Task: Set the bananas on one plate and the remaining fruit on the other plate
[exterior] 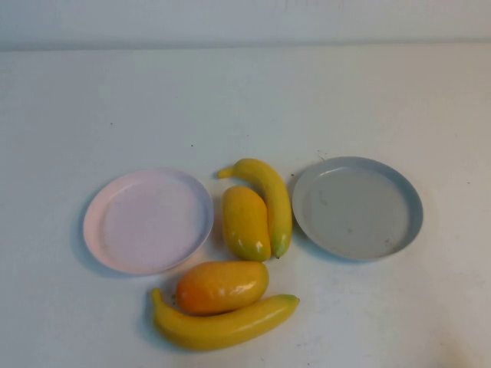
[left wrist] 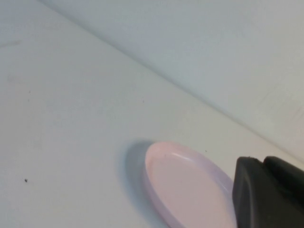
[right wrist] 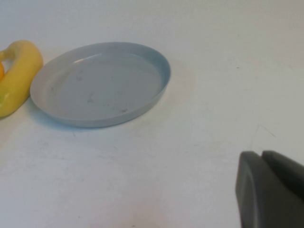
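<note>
Two bananas lie on the white table between the plates: one (exterior: 268, 199) curves beside the grey-blue plate (exterior: 357, 208), the other (exterior: 222, 323) lies near the front edge. An orange mango-like fruit (exterior: 222, 287) touches the front banana. A yellow one (exterior: 245, 222) rests against the far banana. The pink plate (exterior: 148, 221) is empty on the left. Neither arm shows in the high view. My left gripper (left wrist: 262, 160) is shut and empty, hanging by the pink plate (left wrist: 183, 187). My right gripper (right wrist: 261, 154) is shut and empty, short of the grey-blue plate (right wrist: 102, 85) and a banana (right wrist: 16, 76).
The white table (exterior: 245, 107) runs back to a pale wall. Bare surface lies behind both plates and to their outer sides.
</note>
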You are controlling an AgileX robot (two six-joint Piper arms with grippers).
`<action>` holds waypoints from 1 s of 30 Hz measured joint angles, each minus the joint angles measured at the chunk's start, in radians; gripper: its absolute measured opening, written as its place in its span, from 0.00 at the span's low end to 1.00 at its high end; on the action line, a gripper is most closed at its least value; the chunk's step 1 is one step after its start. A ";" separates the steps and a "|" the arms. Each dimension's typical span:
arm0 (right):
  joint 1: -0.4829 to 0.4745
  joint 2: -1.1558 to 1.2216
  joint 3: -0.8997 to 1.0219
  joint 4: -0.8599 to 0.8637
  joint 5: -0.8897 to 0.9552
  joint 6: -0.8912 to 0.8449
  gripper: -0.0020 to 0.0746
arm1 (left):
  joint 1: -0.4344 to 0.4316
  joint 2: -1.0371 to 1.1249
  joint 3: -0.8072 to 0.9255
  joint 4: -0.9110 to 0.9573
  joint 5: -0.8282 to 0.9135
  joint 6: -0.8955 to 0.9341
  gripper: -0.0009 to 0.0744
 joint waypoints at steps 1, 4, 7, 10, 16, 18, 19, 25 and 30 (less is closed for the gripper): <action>0.000 0.000 0.000 0.000 0.000 0.000 0.00 | 0.000 0.000 -0.003 -0.007 0.018 -0.003 0.01; 0.000 0.000 0.000 0.000 0.000 0.000 0.00 | 0.000 0.019 -0.088 -0.009 0.128 -0.004 0.01; 0.000 0.000 0.000 0.000 0.000 0.000 0.00 | 0.000 0.104 -0.220 -0.009 0.272 0.022 0.01; 0.000 0.000 0.000 0.000 0.000 0.000 0.00 | 0.000 0.232 -0.349 -0.012 0.437 0.078 0.01; 0.000 0.000 0.000 0.000 0.000 0.000 0.00 | 0.000 0.482 -0.546 -0.082 0.682 0.351 0.01; 0.000 0.000 0.000 0.000 0.000 0.000 0.00 | 0.000 0.570 -0.597 -0.134 0.731 0.496 0.01; 0.000 0.000 0.000 0.000 0.000 0.000 0.00 | 0.000 0.613 -0.615 -0.168 0.748 0.571 0.01; 0.000 0.000 0.000 0.000 0.000 0.000 0.00 | 0.000 0.854 -0.724 -0.401 0.876 1.131 0.01; 0.000 0.000 0.000 0.000 0.000 0.000 0.00 | -0.038 1.040 -0.796 -0.434 0.883 1.270 0.01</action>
